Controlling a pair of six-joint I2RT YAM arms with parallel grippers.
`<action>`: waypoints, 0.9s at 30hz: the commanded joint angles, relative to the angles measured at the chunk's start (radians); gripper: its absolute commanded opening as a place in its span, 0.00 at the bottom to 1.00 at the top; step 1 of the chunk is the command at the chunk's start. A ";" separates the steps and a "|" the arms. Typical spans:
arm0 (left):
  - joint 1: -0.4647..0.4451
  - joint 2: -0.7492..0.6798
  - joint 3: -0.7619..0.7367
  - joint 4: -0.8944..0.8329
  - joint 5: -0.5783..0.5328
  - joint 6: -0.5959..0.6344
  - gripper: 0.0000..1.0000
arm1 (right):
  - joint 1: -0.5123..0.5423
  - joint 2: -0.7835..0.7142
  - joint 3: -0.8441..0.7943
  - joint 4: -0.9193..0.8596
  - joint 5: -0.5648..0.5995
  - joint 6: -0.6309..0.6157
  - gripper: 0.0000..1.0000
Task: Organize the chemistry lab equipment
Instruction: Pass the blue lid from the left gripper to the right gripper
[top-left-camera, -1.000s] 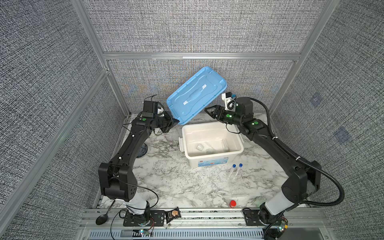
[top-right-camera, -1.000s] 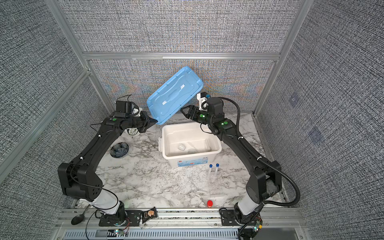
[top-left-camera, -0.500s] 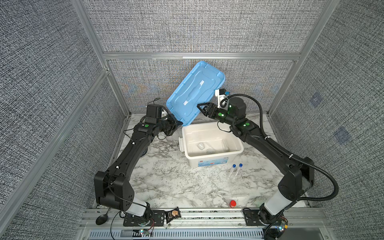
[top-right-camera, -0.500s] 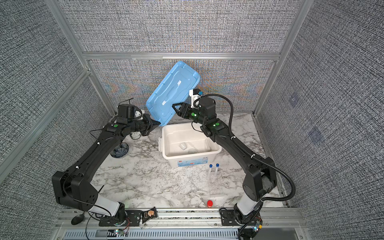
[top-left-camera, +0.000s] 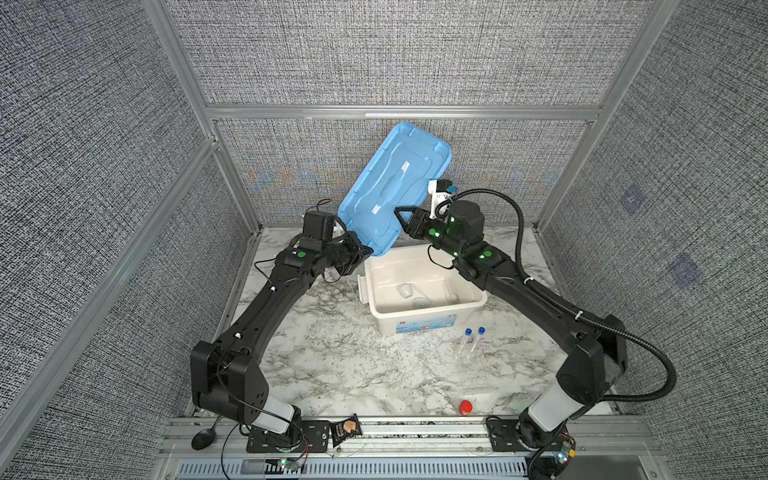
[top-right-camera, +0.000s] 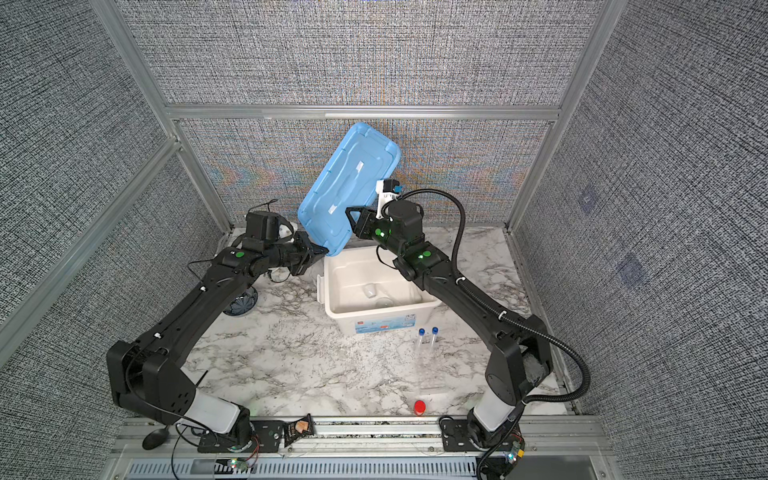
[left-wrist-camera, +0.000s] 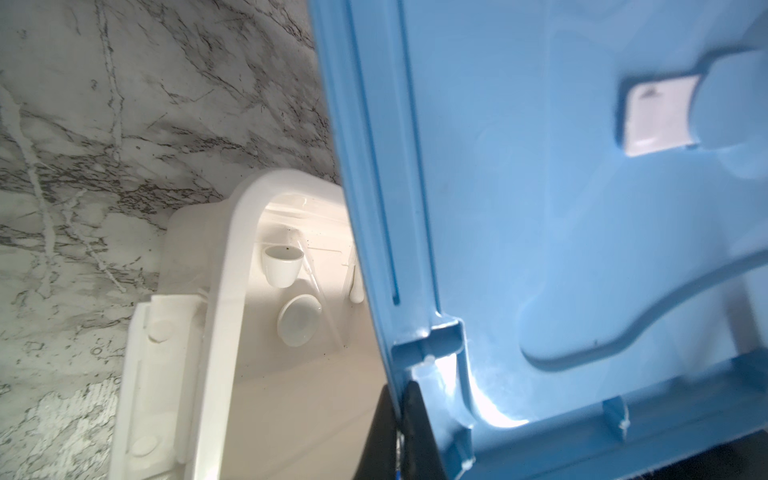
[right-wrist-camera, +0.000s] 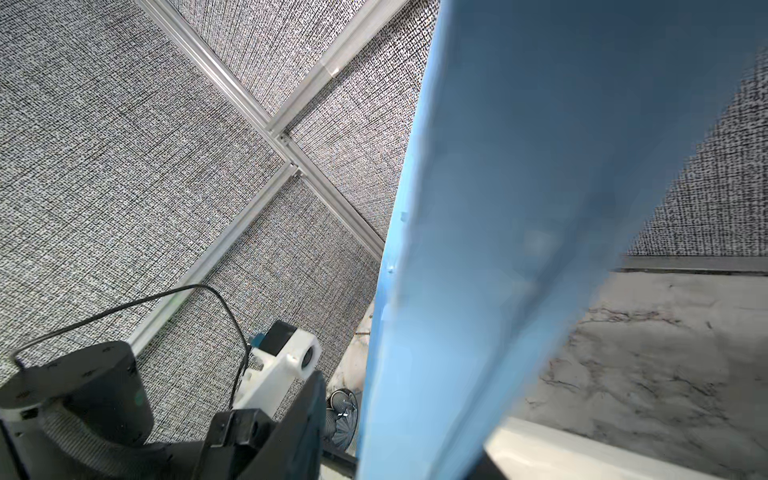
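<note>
White marble-patterned tabletop (top-left-camera: 332, 365) with grey veins, closed in by grey woven wall panels (top-left-camera: 374, 54) in an aluminium frame (top-left-camera: 399, 111); one open white bin (top-left-camera: 386, 320) stands toward the back; one blue lid (top-left-camera: 386, 187) hangs tilted in the air over the bin's back-left corner; the left gripper (top-left-camera: 363, 250) is clamped tight on the lid's lower corner; the right gripper (top-left-camera: 405, 218) sits at the lid's long edge with one finger in front of it, and whether it grips cannot be told; inside the bin are one small white cup (left-wrist-camera: 282, 266), one shallow white dish (left-wrist-camera: 298, 320) and one white pestle stick (left-wrist-camera: 355, 286); two clear blue-capped tubes (top-left-camera: 476, 343) lie side by side on the tabletop just in front of the bin; one small red item (top-left-camera: 466, 407) near the front edge; one black snack packet (top-left-camera: 345, 430) on the front rail; one dark round dish with compartments beneath the left arm
</note>
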 joint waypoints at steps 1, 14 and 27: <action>-0.008 -0.001 -0.016 0.084 0.048 0.040 0.00 | 0.015 0.024 0.010 0.052 0.024 -0.014 0.39; -0.008 0.007 -0.050 0.142 0.091 0.008 0.00 | 0.036 0.058 0.013 0.097 0.085 -0.065 0.16; -0.007 -0.013 -0.063 0.145 0.146 0.006 0.39 | 0.035 -0.056 -0.052 0.017 0.221 -0.299 0.11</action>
